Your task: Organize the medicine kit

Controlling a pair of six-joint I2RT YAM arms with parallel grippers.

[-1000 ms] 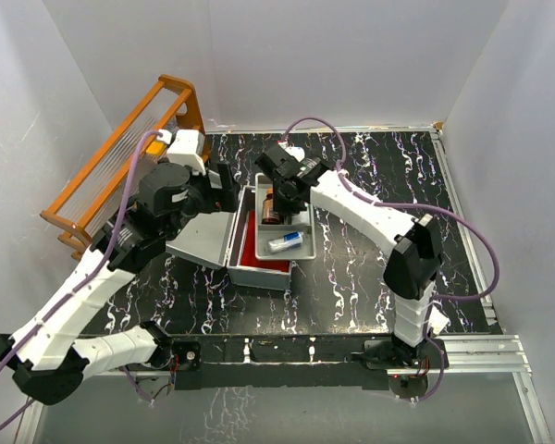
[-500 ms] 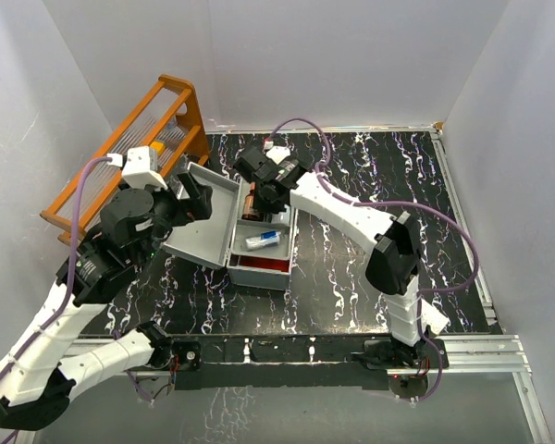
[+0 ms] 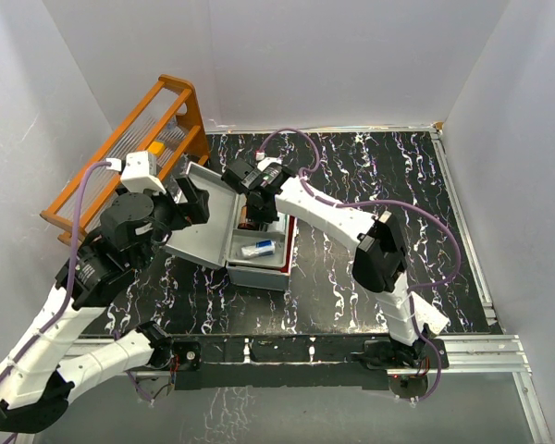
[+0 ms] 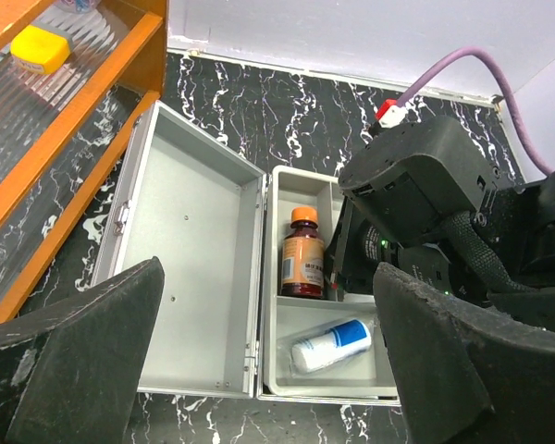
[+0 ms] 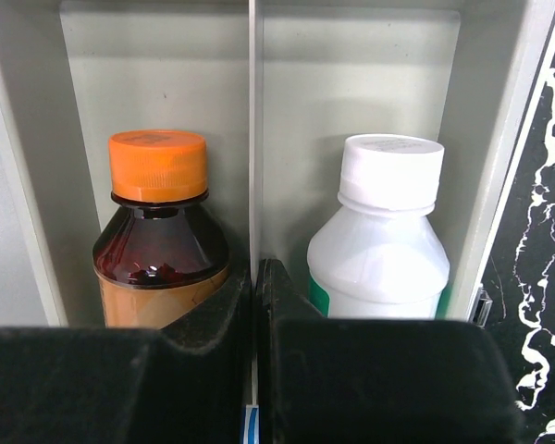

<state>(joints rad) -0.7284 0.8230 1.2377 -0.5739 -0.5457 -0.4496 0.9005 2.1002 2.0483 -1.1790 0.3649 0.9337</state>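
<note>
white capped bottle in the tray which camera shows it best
Right wrist view: the white-capped bottle is close up, cap and shoulders clear, in a compartment of the divided tray; the right gripper's shut jaws hide its lower part. In the left wrist and top views that gripper and its arm cover it.

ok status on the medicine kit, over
Left gripper open, holding nothing. Right gripper shut on tray divider. Medicine kit open, tray held just over it. Nothing blocking.

One medicine kit (image 4: 194, 268); one amber bottle (image 4: 302, 257), one white bottle (image 5: 379, 250), one blue-capped bottle (image 4: 330, 343), seemingly.
</note>
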